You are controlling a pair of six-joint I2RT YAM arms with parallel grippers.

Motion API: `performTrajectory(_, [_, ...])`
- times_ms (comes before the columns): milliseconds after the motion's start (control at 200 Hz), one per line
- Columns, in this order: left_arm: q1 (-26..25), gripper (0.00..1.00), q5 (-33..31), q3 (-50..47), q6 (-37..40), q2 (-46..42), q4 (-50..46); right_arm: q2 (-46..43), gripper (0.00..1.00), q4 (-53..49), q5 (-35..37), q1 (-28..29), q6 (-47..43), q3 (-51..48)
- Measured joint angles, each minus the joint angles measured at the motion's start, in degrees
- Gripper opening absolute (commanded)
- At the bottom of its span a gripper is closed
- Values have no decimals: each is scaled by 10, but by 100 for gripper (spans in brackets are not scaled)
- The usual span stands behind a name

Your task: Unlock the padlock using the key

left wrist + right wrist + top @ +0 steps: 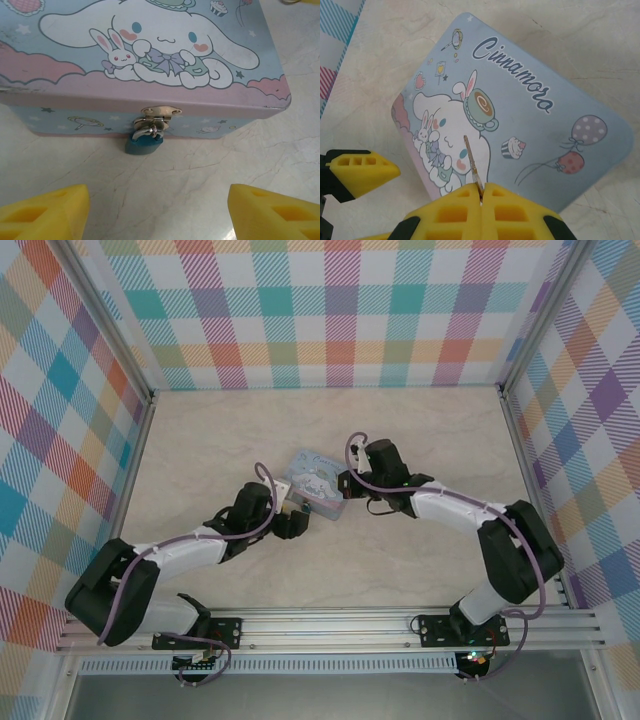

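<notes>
Nearest the left wrist camera, the left gripper (157,212) stands empty, jaws wide apart; beyond it, the padlock (143,144) hangs on the hasp (161,111) of the Cinnamoroll tin (240,100). The right wrist view adds the right gripper (481,197), clamped on the key (472,165) above the tin.

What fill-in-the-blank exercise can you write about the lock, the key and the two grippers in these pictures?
1. Hanging from the latch of the tin box is the small blue ___.
2. The right gripper is shut on the thin silvery ___.
3. The left gripper, facing the latch, has its jaws ___.

Missing words: padlock; key; open.
</notes>
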Motion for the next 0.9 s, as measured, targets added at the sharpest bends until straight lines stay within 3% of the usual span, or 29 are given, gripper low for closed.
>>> performTrajectory(265, [0, 69, 7, -3, 4, 69, 80, 61, 0, -4, 0, 2, 5, 37])
performTrajectory(900, [0, 59, 9, 8, 14, 196, 200, 86, 0, -50, 13, 6, 0, 78])
